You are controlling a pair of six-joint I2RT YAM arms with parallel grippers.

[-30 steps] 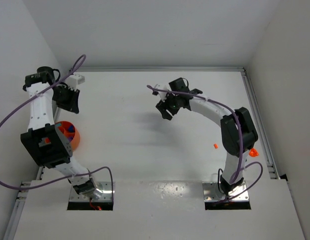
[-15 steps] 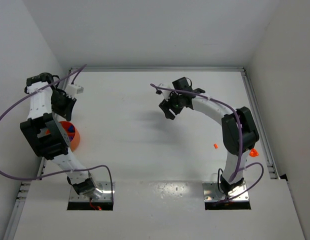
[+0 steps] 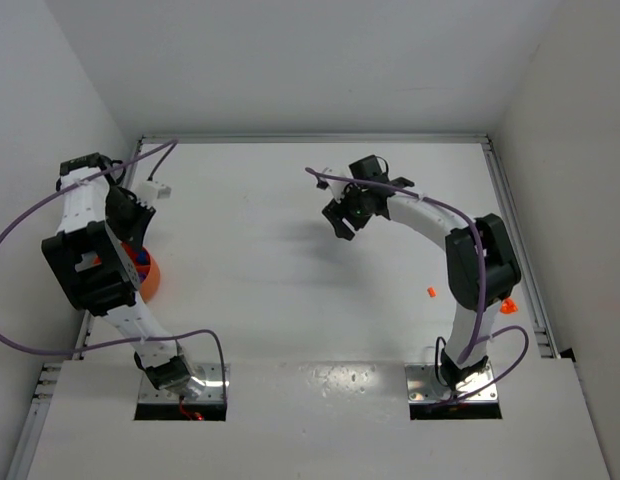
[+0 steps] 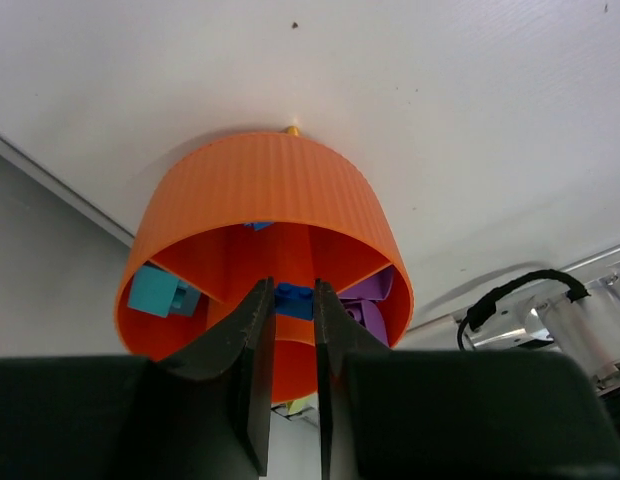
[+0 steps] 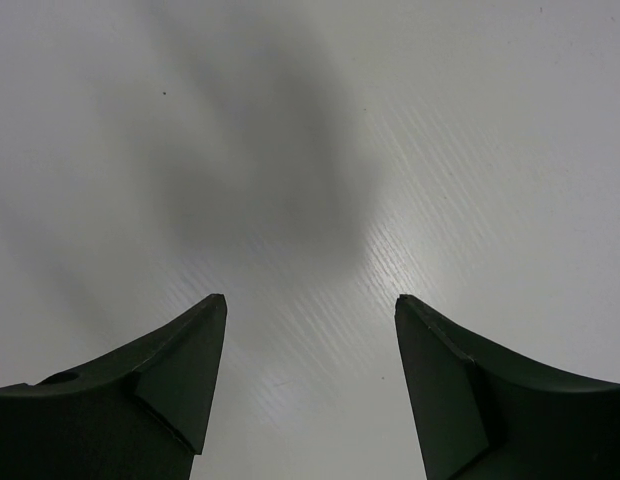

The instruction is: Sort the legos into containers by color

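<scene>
1. The left arm [image 3: 82, 213] and the right arm [image 3: 420, 216] have white links and black joints.
2. A purple cable [image 3: 100, 347] runs along each arm, up from its metal base plate [image 3: 216, 380].
3. The fingers [image 5: 180, 372] are black.

- The bowl [image 4: 270, 190] ahead of my left claw [image 4: 293, 292] is orange, with fine ribs on its outer wall.
- Inside it, a teal brick [image 4: 153, 290] shows left of my black fingers [image 4: 252, 370], purple bricks [image 4: 368, 300] right, a blue brick [image 4: 293, 301] between.
- The table [image 5: 390, 120] under my right claw [image 5: 310, 300] is white.

Top camera looks down on all; wrist cameras sit close, left sharing the orange bowl [image 4: 270, 185]
</scene>
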